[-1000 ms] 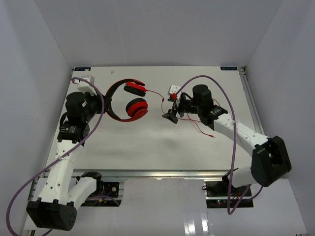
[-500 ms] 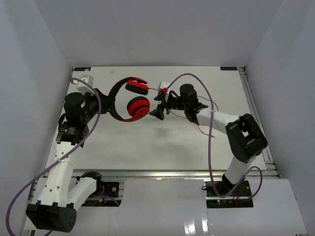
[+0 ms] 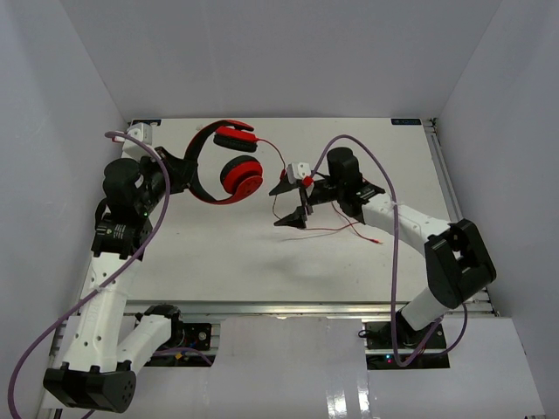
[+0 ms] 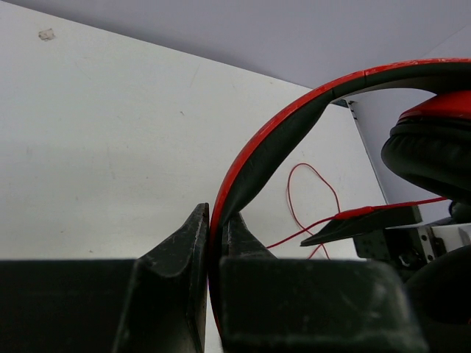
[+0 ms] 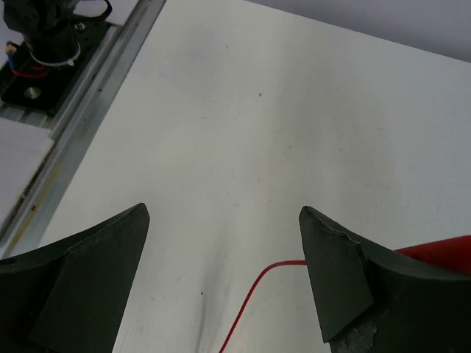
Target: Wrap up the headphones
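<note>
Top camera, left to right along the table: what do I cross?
Left end effector → red over-ear headphones with black pads → right end effector → loose end of thin red cord.

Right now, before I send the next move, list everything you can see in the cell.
headphones: one, red with black pads, far left, held by the headband
cord: one, thin red, from the upper cup to mid table, loose end on the right half
table: one, white, under everything
walls: three, pale grey, left, back and right
arms: two, white and black, bases at the near edge
cables: two, purple, one trailing along each arm
left hand: one, black, shut on the headband
right hand: one, black, open and empty, above the cord at mid table
</note>
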Motion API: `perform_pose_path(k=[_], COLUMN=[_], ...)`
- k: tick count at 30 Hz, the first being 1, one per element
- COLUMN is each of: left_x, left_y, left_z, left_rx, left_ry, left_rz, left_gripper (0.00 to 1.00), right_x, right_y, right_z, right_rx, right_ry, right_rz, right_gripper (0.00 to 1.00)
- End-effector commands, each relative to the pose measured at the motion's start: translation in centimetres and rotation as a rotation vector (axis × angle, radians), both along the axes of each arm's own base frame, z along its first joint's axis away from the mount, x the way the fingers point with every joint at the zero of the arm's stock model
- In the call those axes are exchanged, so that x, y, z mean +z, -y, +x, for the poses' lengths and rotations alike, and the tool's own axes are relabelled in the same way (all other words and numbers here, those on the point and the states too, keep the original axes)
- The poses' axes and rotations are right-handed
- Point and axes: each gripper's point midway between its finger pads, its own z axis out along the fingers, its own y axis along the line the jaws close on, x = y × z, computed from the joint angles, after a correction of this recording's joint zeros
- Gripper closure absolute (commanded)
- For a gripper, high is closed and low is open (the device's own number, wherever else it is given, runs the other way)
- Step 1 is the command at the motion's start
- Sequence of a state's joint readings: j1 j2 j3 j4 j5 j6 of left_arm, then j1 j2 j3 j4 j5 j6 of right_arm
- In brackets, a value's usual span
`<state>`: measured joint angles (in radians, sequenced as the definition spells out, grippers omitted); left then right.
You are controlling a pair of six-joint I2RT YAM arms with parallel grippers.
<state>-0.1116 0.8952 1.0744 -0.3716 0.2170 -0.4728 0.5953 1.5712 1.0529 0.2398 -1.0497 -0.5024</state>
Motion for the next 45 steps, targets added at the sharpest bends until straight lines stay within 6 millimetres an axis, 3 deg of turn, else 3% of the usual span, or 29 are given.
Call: perform_pose_path(k=[1, 10, 13, 19, 21, 22, 25, 28, 30, 33, 36, 40, 45], left_x=[1.8, 1.7, 1.7, 2.3, 2.8, 2.8, 3.3, 4.2, 4.9, 7.4, 8.9, 9.8, 12.1], left_y=[-1.1, -2.5, -2.0, -0.4, -0.1, 0.1, 0.5, 0.7, 0.4, -0.7, -0.4, 0.4, -0.3], left_z=[0.2, -0.3, -0.7, -1.7, -2.1, -2.3, -2.6, -2.6, -2.2, -0.9, 0.3, 1.8, 3.0], left_rx=[0.071, 0.129, 0.101, 0.008, -0.006, -0.014, -0.030, -0.033, -0.007, 0.082, 0.086, 0.060, 0.101], left_ry=[0.053, 0.068, 0.071, 0.085, 0.092, 0.090, 0.088, 0.099, 0.109, 0.150, 0.173, 0.167, 0.211], left_rz=[0.000, 0.043, 0.035, -0.002, -0.021, -0.034, -0.072, -0.102, -0.121, -0.195, -0.267, -0.353, -0.355], left_gripper=[1.00, 1.00, 1.00, 1.00, 1.00, 1.00, 1.00, 1.00, 1.00, 1.00, 1.00, 1.00, 1.00], right_x=[-1.1, -0.7, 0.0, 2.3, 1.7, 2.7, 2.6, 3.0, 3.5, 2.1, 2.6, 3.0, 1.6], right_y=[2.2, 4.1, 3.1, -0.4, -2.1, -2.8, -4.7, -5.4, -5.1, -2.7, -0.9, -0.3, 0.2], right_z=[1.0, 4.7, 6.2, 8.0, 8.4, 8.0, 6.9, 4.0, 2.8, -1.2, -4.2, -5.8, -6.6], right_rx=[-0.073, -0.354, -0.419, -0.461, -0.420, -0.373, -0.231, -0.025, 0.045, 0.100, 0.159, 0.193, 0.206], right_ry=[0.105, 0.070, 0.004, -0.084, -0.124, -0.134, -0.197, -0.234, -0.209, -0.270, -0.277, -0.297, -0.313], right_rz=[-0.163, -0.230, -0.160, 0.065, 0.061, 0.084, 0.108, 0.125, 0.150, 0.184, 0.217, 0.204, 0.158], right_gripper=[0.11, 0.12, 0.07, 0.10, 0.10, 0.10, 0.09, 0.06, 0.11, 0.25, 0.32, 0.41, 0.57])
